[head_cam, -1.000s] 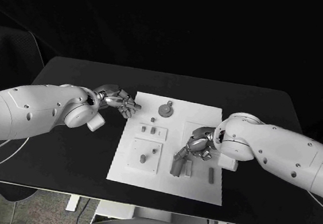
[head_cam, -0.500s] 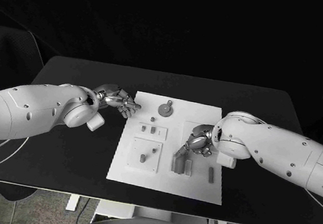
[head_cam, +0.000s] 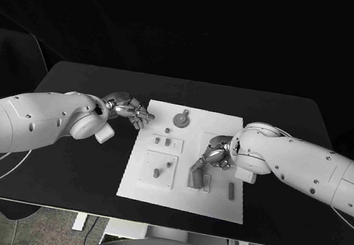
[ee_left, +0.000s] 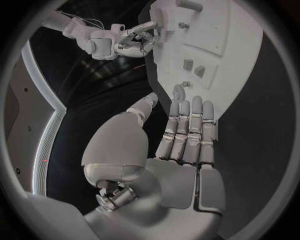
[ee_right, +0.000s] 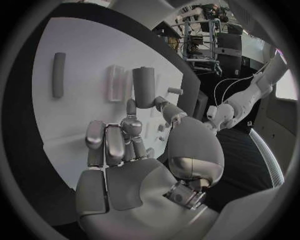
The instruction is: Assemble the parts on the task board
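Observation:
The white task board (head_cam: 218,207) lies in the middle of the black table. My right hand (head_cam: 217,154) hovers over the board's right half and pinches a grey cylinder-shaped part (head_cam: 195,176) that hangs down toward the board. In the right wrist view the same part (ee_right: 144,87) sits between the thumb and a finger above the board (ee_right: 75,120). My left hand (head_cam: 129,109) rests off the board's far left corner, fingers stretched out and holding nothing; the left wrist view shows those fingers (ee_left: 189,134) pointing at the board (ee_left: 225,45).
On the board are a round piece with a knob (head_cam: 181,119), two small pegs (head_cam: 163,140), a raised plate (head_cam: 146,178) bearing a small part (head_cam: 157,173), and a bar (head_cam: 232,191) near the right edge. Bare black table (head_cam: 68,168) surrounds the board.
My right hand has drawn slightly left and toward the board's middle, carrying the grey part with it. The left hand has stayed where it was.

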Robot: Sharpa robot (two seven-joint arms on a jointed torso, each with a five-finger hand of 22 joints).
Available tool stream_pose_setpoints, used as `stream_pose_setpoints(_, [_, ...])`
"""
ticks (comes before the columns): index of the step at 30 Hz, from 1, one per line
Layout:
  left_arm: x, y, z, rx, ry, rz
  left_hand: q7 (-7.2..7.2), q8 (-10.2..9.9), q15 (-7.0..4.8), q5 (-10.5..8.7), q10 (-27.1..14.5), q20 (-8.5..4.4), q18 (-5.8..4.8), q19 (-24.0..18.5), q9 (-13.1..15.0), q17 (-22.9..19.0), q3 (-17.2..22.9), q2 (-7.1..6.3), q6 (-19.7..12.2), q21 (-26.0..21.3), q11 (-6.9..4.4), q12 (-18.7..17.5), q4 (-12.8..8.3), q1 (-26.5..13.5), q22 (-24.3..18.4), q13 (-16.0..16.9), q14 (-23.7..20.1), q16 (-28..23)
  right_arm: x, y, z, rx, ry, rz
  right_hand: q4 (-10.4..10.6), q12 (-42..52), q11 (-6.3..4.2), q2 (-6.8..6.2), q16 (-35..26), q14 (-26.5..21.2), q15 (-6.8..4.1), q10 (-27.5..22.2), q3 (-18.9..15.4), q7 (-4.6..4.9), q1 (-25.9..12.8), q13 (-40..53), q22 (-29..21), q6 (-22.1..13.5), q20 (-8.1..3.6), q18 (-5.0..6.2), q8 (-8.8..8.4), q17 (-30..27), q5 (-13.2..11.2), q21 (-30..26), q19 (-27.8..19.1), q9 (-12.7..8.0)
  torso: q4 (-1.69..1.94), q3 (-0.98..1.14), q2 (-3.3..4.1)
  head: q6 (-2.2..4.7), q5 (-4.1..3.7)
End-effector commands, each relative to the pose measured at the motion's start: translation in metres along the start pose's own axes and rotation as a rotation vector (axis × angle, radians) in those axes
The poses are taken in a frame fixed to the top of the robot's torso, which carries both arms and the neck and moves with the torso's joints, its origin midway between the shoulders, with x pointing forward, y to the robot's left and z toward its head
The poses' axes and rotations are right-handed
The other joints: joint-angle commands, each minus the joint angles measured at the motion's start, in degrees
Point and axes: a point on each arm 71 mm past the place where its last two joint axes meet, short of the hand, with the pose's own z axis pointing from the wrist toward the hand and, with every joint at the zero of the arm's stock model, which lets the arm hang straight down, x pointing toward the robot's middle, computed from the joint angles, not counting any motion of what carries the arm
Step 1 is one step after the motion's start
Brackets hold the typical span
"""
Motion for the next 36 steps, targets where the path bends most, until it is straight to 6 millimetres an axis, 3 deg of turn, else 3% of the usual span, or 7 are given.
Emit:
stream_pose_setpoints(1, [0.002, -0.0014, 0.0005, 0.005, 0.018, 0.0, -0.16, -0.3, 0.07, 0.11, -0.4, 0.13, 0.23, -0.4, -0.1, -0.1, 0.1, 0.03, -0.3, -0.2, 0.12, -0.2, 0.3, -0.6, 0.1, 0.0, -0.3, -0.3, -0.0004, -0.0003, 0.0014, 0.008, -0.017, -0.007, 0.1, -0.1, 0.0, 3.25, 1.2, -0.2, -0.08, -0.4, -0.4, 0.57, 3.7, 0.1, 0.1, 0.0, -0.06, 2.73, -0.26, 0.1, 0.4, 7.7, -0.4, -0.1, 0.0, -0.01, 0.0, 0.03, 0.01])
stream_pose_setpoints(10, [0.0023, -0.0012, 0.0005, 0.003, 0.02, 0.001, -0.15, -0.3, 0.07, 0.11, -0.4, 0.13, 0.23, -0.4, -0.1, -0.1, 0.1, 0.03, -0.4, -0.2, 0.12, -0.3, 0.3, -0.6, 0.1, 0.0, -0.3, -0.3, -0.0009, -0.0028, 0.0022, 0.02, -0.02, -0.003, 0.8, -0.1, 0.07, 3.24, 1.2, -0.4, -0.03, -0.6, -0.8, 0.59, 2.7, 0.1, 0.0, -0.1, 0.02, 2.73, -0.33, 0.1, 0.4, 7.6, -0.4, -0.1, -0.03, -0.02, -0.02, 0.1, -0.04])
stream_pose_setpoints(18, [0.0027, -0.0011, 0.0006, 0.002, 0.022, 0.002, -0.15, -0.3, 0.07, 0.11, -0.4, 0.13, 0.22, -0.4, -0.1, -0.1, 0.1, 0.02, -0.4, -0.2, 0.12, -0.3, 0.3, -0.7, 0.1, 0.0, -0.3, -0.3, -0.001, -0.0036, 0.0023, 0.024, -0.018, -0.003, 2.5, -0.1, 0.17, 3.82, 1.1, -0.6, 0.04, -0.8, -1.8, 0.58, -0.7, 0.1, 0.0, -0.1, 0.22, 2.73, -0.37, 0.2, 0.4, 7.5, -0.6, 0.0, -0.02, 0.02, -0.01, 0.16, -0.13])
stream_pose_setpoints(36, [0.0034, -0.0011, 0.0007, 0.0, 0.024, 0.003, -0.15, -0.3, 0.07, 0.1, -0.5, 0.13, 0.22, -0.4, -0.1, -0.1, 0.1, 0.01, -0.4, -0.2, 0.12, -0.3, 0.4, -0.7, 0.1, 0.0, -0.3, -0.3, 0.001, -0.0035, 0.0017, 0.018, -0.004, -0.008, 3.0, -0.2, 0.23, 2.59, 1.0, -0.8, 0.09, -1.1, -2.7, 0.61, -3.1, 0.1, -0.1, -0.4, 0.3, 2.73, -0.57, 0.3, 0.4, 7.4, -0.9, 0.0, -0.01, 0.01, 0.0, -0.01, -0.29])
